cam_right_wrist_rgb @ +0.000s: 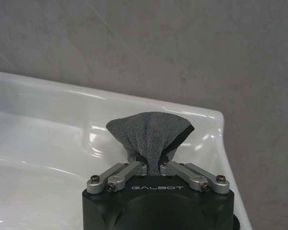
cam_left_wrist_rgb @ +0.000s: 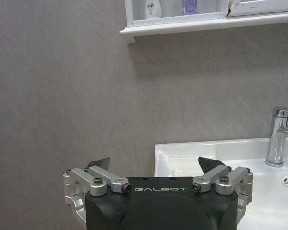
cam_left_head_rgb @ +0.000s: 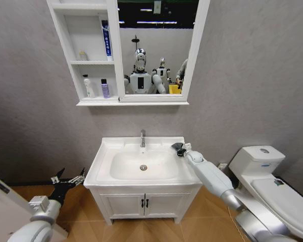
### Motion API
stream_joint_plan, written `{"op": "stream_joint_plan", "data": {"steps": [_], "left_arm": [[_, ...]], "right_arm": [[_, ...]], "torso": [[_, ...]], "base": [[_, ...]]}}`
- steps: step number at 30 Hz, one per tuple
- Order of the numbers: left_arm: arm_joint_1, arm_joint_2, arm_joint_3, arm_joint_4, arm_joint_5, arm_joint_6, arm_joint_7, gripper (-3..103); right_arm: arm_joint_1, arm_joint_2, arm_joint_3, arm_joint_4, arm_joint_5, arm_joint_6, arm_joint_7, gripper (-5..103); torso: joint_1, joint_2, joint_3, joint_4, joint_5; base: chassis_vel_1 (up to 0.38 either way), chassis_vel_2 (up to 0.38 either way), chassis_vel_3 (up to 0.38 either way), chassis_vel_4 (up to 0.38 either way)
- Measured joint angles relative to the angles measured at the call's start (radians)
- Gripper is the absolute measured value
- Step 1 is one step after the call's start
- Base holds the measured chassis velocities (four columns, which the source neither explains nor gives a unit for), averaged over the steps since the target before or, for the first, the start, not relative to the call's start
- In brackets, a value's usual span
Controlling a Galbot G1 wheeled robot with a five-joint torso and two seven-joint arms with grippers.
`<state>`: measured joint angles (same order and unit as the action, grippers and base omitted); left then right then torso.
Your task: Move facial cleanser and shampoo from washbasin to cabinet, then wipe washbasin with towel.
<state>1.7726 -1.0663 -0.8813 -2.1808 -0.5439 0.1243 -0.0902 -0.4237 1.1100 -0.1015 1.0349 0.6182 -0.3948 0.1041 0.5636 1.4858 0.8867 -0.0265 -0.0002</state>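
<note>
I see the cabinet (cam_left_head_rgb: 91,55) on the wall above the washbasin (cam_left_head_rgb: 108,151); two bottles (cam_left_head_rgb: 105,88), probably the cleanser and shampoo, stand on its lowest shelf. My right gripper (cam_right_wrist_rgb: 152,165) is clenched on the towel (cam_right_wrist_rgb: 149,132) at the washbasin's back right corner. My left gripper (cam_left_wrist_rgb: 153,165) hangs released, left of the washbasin.
</note>
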Motion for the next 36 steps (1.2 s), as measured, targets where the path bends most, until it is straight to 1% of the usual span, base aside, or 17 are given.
{"op": "stream_joint_plan", "data": {"steps": [3, 4, 6, 7, 9, 12, 16, 19, 20, 23, 27, 29, 31, 36], "left_arm": [[0.000, 0.000, 0.000, 0.000, 0.000, 0.000, 0.000, 100], [0.000, 0.000, 0.000, 0.000, 0.000, 0.000, 0.000, 100], [0.000, 0.000, 0.000, 0.000, 0.000, 0.000, 0.000, 100], [0.000, 0.000, 0.000, 0.000, 0.000, 0.000, 0.000, 100], [0.000, 0.000, 0.000, 0.000, 0.000, 0.000, 0.000, 100], [0.000, 0.000, 0.000, 0.000, 0.000, 0.000, 0.000, 100], [0.000, 0.000, 0.000, 0.000, 0.000, 0.000, 0.000, 100], [0.000, 0.000, 0.000, 0.000, 0.000, 0.000, 0.000, 100], [0.000, 0.000, 0.000, 0.000, 0.000, 0.000, 0.000, 100], [0.000, 0.000, 0.000, 0.000, 0.000, 0.000, 0.000, 100], [0.000, 0.000, 0.000, 0.000, 0.000, 0.000, 0.000, 100], [0.000, 0.000, 0.000, 0.000, 0.000, 0.000, 0.000, 100], [0.000, 0.000, 0.000, 0.000, 0.000, 0.000, 0.000, 100], [0.000, 0.000, 0.000, 0.000, 0.000, 0.000, 0.000, 100]], "right_arm": [[-0.008, 0.028, -0.040, 0.094, 0.022, 0.005, 0.016, 7], [-0.008, 0.028, -0.040, 0.094, 0.022, 0.005, 0.016, 7], [-0.023, 0.057, -0.076, 0.141, 0.029, -0.015, 0.043, 7], [-0.023, 0.057, -0.076, 0.141, 0.029, -0.015, 0.043, 7], [-0.041, 0.088, -0.120, 0.171, 0.034, -0.046, 0.080, 7], [-0.059, 0.100, -0.150, 0.180, 0.027, -0.064, 0.102, 7], [-0.067, 0.093, -0.170, 0.166, 0.015, -0.072, 0.111, 7], [-0.084, 0.059, -0.182, 0.153, -0.004, -0.090, 0.127, 7], [-0.084, 0.059, -0.182, 0.153, -0.004, -0.090, 0.127, 7], [-0.114, 0.031, -0.172, 0.154, -0.005, -0.102, 0.156, 7], [-0.129, 0.013, -0.169, 0.143, -0.007, -0.103, 0.158, 7], [-0.130, 0.015, -0.170, 0.131, -0.009, -0.101, 0.157, 7], [-0.129, 0.039, -0.168, 0.093, -0.003, -0.098, 0.158, 7], [-0.113, 0.066, -0.172, 0.033, -0.005, -0.087, 0.144, 7]], "torso": [[0.000, 0.000, 0.000, 0.0002, -0.0001], [0.000, 0.000, 0.000, 0.0002, -0.0001], [0.000, 0.000, 0.000, 0.0004, 0.0000], [0.000, 0.000, 0.000, 0.0004, 0.0000], [0.000, 0.000, 0.000, 0.0004, 0.0000], [0.000, 0.000, 0.000, 0.0005, 0.0000], [0.000, 0.000, 0.000, 0.0004, 0.0001], [0.000, 0.000, 0.000, 0.0000, 0.0001], [0.000, 0.000, 0.000, 0.0000, 0.0001], [0.000, 0.000, 0.000, -0.0001, 0.0002], [0.000, 0.000, 0.000, -0.0002, 0.0002], [0.000, 0.000, 0.000, -0.0001, 0.0001], [0.000, 0.000, 0.000, 0.0002, 0.0003], [0.000, 0.000, 0.000, 0.0005, 0.0001]], "base": [[0.000, 0.000, 0.000, 0.000], [0.000, 0.000, 0.000, 0.000], [0.000, 0.000, 0.000, 0.000], [0.000, 0.000, 0.000, 0.000], [0.000, 0.000, 0.000, 0.000], [0.000, 0.000, 0.000, 0.000], [0.000, 0.000, 0.000, 0.000], [0.000, 0.000, 0.000, 0.000], [0.000, 0.000, 0.000, 0.000], [0.000, 0.000, 0.000, 0.000], [0.000, 0.000, 0.000, 0.000], [0.000, 0.000, 0.000, 0.000], [0.000, 0.000, 0.000, 0.000], [0.000, 0.000, 0.000, 0.000]]}}
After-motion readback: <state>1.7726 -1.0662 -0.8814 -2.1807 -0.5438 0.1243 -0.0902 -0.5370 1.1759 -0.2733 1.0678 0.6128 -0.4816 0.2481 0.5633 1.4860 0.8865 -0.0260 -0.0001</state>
